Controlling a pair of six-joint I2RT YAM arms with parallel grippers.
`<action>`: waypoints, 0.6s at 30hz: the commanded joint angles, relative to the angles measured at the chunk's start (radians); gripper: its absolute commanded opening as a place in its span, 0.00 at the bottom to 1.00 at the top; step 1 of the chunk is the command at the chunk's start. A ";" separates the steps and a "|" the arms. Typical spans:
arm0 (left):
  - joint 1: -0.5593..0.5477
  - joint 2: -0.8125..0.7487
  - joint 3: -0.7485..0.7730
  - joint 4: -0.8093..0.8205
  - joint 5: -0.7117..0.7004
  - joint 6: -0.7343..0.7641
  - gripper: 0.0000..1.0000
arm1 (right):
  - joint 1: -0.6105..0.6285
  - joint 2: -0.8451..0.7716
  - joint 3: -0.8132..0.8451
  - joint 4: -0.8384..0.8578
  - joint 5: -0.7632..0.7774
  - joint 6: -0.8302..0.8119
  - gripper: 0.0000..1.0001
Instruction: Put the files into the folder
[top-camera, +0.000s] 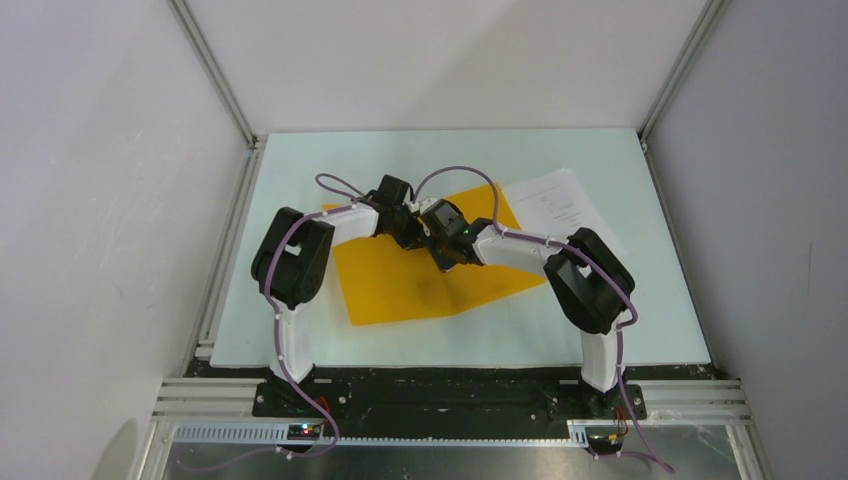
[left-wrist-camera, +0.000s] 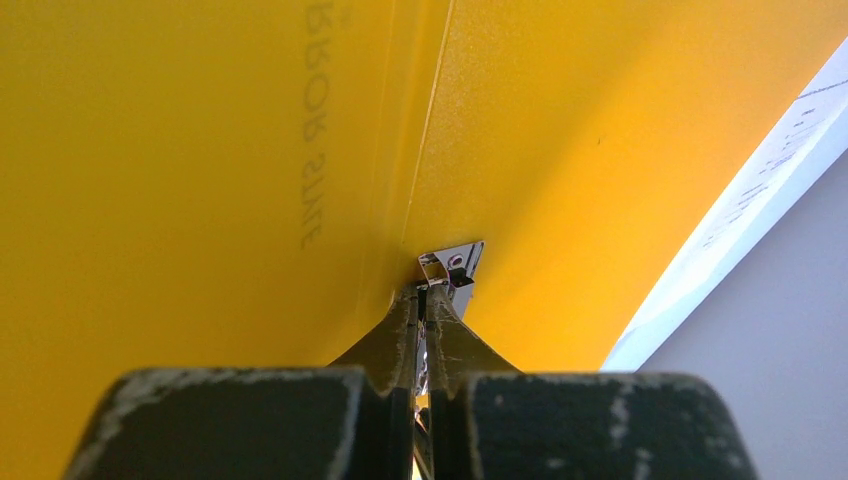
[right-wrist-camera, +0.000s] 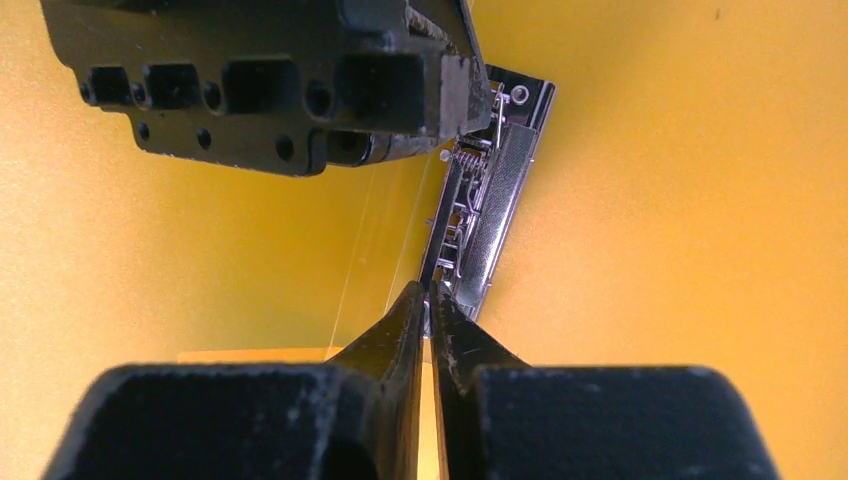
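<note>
My left pincer (left-wrist-camera: 428, 292) is pinched almost fully together, with only a hairline slit between its two fingers. The tips sit right against the far end of the small metal clip (left-wrist-camera: 455, 262) at the inner crease of the folder (left-wrist-camera: 200, 150). I cannot tell whether they actually grip a thin edge of that clip or only press on it. The folder's orange-yellow covers spread out to both sides ahead of the fingers, and faint lettering runs along the cover to the left of the crease.

My right pincer (right-wrist-camera: 430, 292) is also drawn nearly closed, with a narrow gap between the fingers. Its tips meet the near end of the same clip bar, which runs away from them up and to the right. Whether they hold it I cannot make out. The left pincer's black body hangs just beyond the far end of the bar, so the two face each other along it.

From above, both pincers meet over the far middle of the folder, which lies open and flat on the counter (top-camera: 330, 160). The files (top-camera: 565, 200) lie on the counter beyond and to the right of the right pincer, at the folder's far right edge, untouched by either one.
</note>
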 joint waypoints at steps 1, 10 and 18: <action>-0.014 0.042 -0.039 -0.053 -0.022 -0.010 0.04 | 0.004 0.013 0.036 0.005 0.000 -0.008 0.10; -0.014 0.046 -0.035 -0.054 -0.026 -0.003 0.04 | 0.008 0.028 0.034 -0.031 -0.019 -0.009 0.19; -0.014 0.043 -0.037 -0.054 -0.031 0.001 0.04 | 0.013 0.035 0.025 -0.044 -0.020 -0.012 0.17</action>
